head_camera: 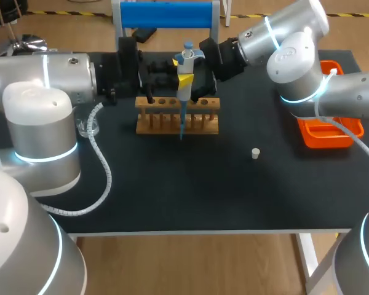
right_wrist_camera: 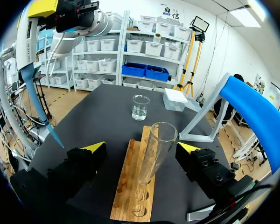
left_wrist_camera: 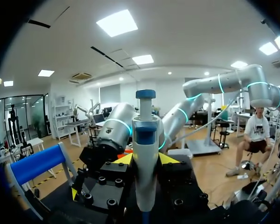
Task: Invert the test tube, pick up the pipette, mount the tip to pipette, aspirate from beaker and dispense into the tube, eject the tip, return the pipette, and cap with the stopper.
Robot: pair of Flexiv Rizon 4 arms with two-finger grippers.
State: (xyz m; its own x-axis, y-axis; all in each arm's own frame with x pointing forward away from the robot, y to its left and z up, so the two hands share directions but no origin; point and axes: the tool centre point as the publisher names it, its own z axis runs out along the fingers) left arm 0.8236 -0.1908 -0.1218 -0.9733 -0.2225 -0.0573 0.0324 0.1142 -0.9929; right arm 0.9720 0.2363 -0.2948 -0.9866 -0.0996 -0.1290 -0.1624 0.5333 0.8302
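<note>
My left gripper (head_camera: 175, 78) is shut on the white-and-blue pipette (head_camera: 186, 64), held upright above the wooden rack (head_camera: 177, 117); the yellow tips press its body from both sides in the left wrist view (left_wrist_camera: 145, 161). Its blue tip (head_camera: 182, 123) hangs down in front of the rack. A clear test tube (right_wrist_camera: 156, 151) stands mouth-up in the rack (right_wrist_camera: 133, 186), leaning slightly. My right gripper (right_wrist_camera: 141, 148) is open around the tube, fingers well apart from the glass. The beaker (right_wrist_camera: 140, 107) holds clear liquid to the left of the rack. A white stopper (head_camera: 256, 153) lies on the mat.
An orange tray (head_camera: 329, 132) sits at the right edge. The blue-barred stand (head_camera: 166, 15) is behind the rack. A white tip box (right_wrist_camera: 175, 99) lies beside the beaker (head_camera: 88, 127). Both grippers crowd the rack's back side.
</note>
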